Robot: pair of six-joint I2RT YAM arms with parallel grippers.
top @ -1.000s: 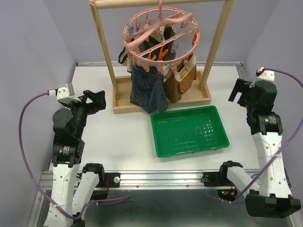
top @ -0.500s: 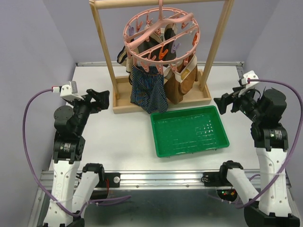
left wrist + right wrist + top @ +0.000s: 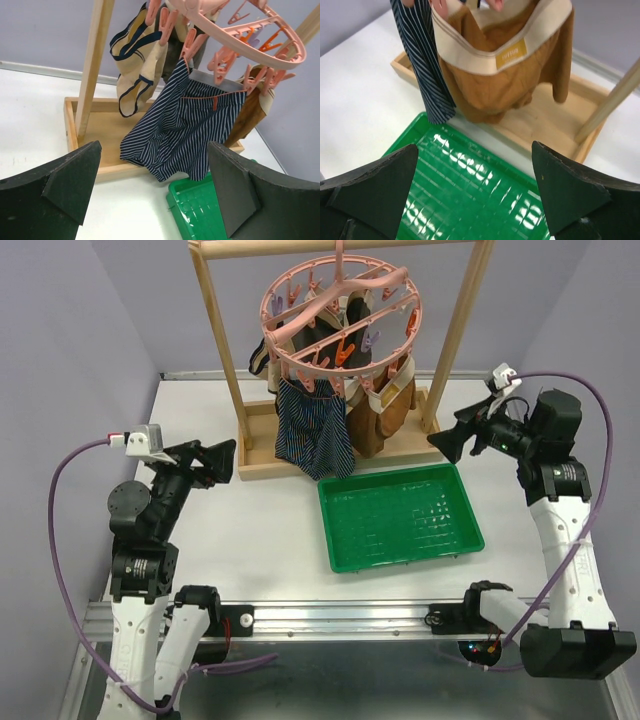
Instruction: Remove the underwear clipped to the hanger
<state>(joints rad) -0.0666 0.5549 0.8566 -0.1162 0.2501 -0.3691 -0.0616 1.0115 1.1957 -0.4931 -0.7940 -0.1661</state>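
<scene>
The round pink hanger hangs from the wooden frame's top bar, with several underwear clipped to it. Navy striped boxers hang at the front left, also in the left wrist view. Brown underwear with a beige waistband hangs at the front right, close in the right wrist view. A beige pair with navy trim and dark ones hang behind. My left gripper is open and empty, left of the frame, facing the boxers. My right gripper is open and empty, right of the brown underwear.
The tall wooden frame stands on a shallow wooden base at the back of the white table. A green plastic tray lies just in front of the base, under the hanging underwear, and shows below my right gripper.
My right arm has swung in from the far right edge towards the frame and now points at the brown underwear. My left gripper has shifted slightly towards the frame.
</scene>
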